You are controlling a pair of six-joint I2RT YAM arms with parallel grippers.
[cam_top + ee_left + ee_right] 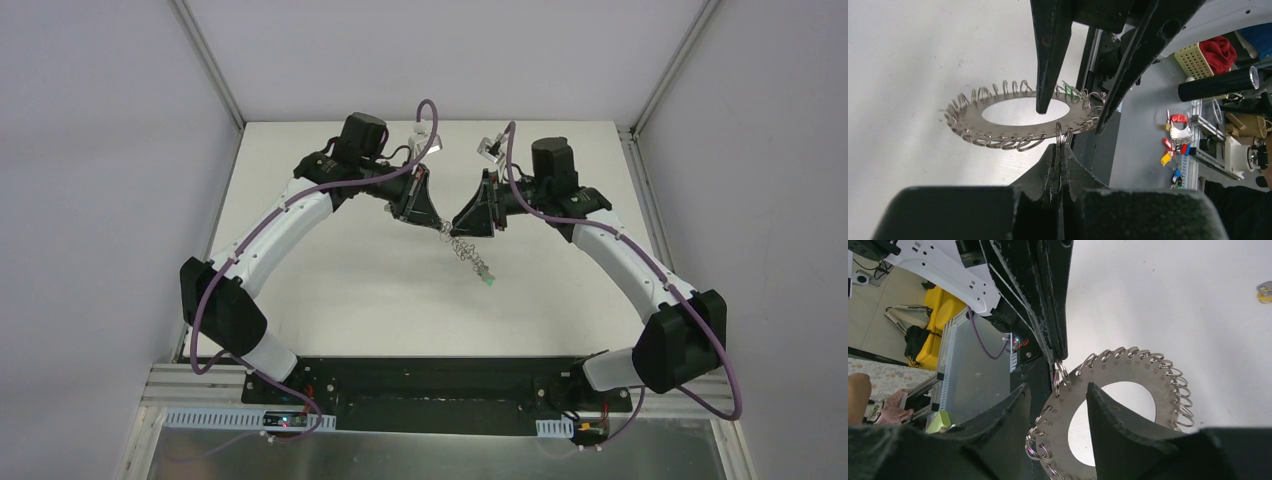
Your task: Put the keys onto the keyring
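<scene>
While dangling by one rim loop pinched in the tight-closed left gripper (1060,147), treat the keyring (1013,117) as stiff, light, swing-prone. Note right gripper (1057,390) spread astride its band; grasp flat metal, not springy loops. Find yellow key (1263,292) well apart from its rim.

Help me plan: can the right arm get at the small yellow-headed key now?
Probably, after backing off: the right fingers straddle the grey loop-fringed metal ring; the key lies uncovered on the table.
</scene>
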